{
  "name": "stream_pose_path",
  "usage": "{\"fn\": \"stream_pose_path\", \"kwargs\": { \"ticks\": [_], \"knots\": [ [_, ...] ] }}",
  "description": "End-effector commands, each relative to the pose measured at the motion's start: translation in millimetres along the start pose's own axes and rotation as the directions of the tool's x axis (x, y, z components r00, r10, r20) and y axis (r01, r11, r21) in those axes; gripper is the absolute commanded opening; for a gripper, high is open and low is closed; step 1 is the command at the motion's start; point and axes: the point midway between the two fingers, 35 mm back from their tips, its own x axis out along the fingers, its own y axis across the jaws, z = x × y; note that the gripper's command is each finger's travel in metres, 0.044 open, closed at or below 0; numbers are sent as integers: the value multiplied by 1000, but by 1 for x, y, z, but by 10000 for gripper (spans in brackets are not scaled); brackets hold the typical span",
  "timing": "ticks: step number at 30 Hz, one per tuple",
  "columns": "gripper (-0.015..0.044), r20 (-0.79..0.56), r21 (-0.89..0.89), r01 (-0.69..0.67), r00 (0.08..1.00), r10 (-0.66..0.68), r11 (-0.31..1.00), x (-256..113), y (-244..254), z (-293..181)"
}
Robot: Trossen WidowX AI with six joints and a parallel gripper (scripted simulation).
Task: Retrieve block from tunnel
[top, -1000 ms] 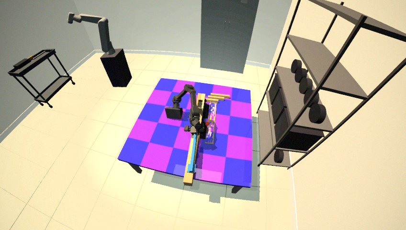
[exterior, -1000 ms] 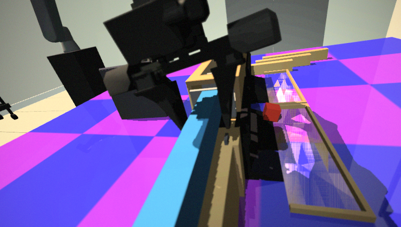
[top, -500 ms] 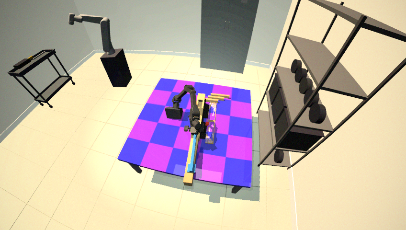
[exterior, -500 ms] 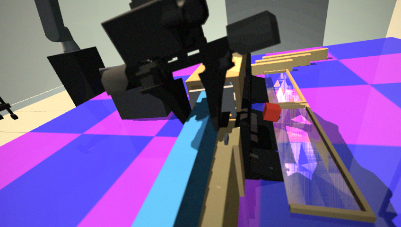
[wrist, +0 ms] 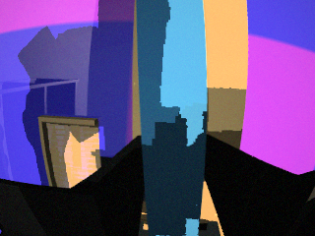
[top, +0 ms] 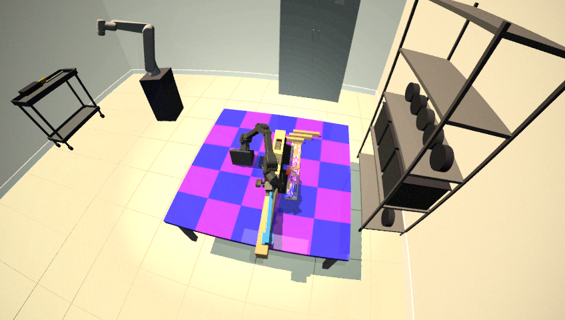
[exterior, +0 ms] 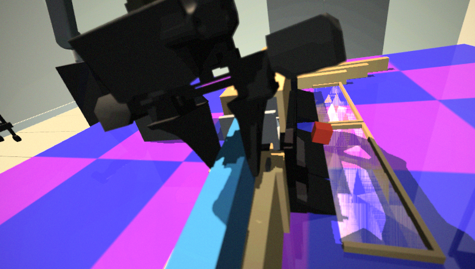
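Everything here is placed from the light-blue bar (top: 268,218) (exterior: 203,206) (wrist: 182,59). A tall open shelf unit (top: 501,35) stands well apart from it, on the right in the top view, and a grey two-door cabinet (top: 313,67) (exterior: 326,29) stands beyond its far end. The checkered table (top: 332,206) (exterior: 409,139) (wrist: 285,128) spreads beneath the bar.

The black arm (top: 270,147) reaches over the bar's far end. A long wooden rail (top: 261,251) (exterior: 263,216) (wrist: 226,49) runs alongside the bar, and a wooden cage (top: 280,135) stands at its far end. A wood-rimmed clear panel (top: 291,198) (exterior: 393,253) (wrist: 69,120) lies to the bar's right in the exterior view, beyond black parts.

The gripper (top: 273,191) (exterior: 233,170) (wrist: 172,144) points down over the bar, its jaws closed around it, one on either side. Loose wooden rods (top: 306,131) (exterior: 376,63) lie past the panel, farther from the bar. A small red cube (top: 288,172) (exterior: 321,132) sits to the bar's right, by the panel's crosspiece; whether it is the tunnel's block, I cannot tell.
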Motion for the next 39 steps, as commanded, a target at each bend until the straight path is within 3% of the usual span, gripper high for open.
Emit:
{"fn": "stream_pose_path", "kwargs": {
  "ticks": [1,33,39],
  "knots": [
    [0,39,1,-11,999,11,1000,7,-4,27],
    [0,39,1,-11,999,11,1000,7,-4,27],
    [157,21,1,-18,1000,18,1000,2,0,20]
  ]
}}
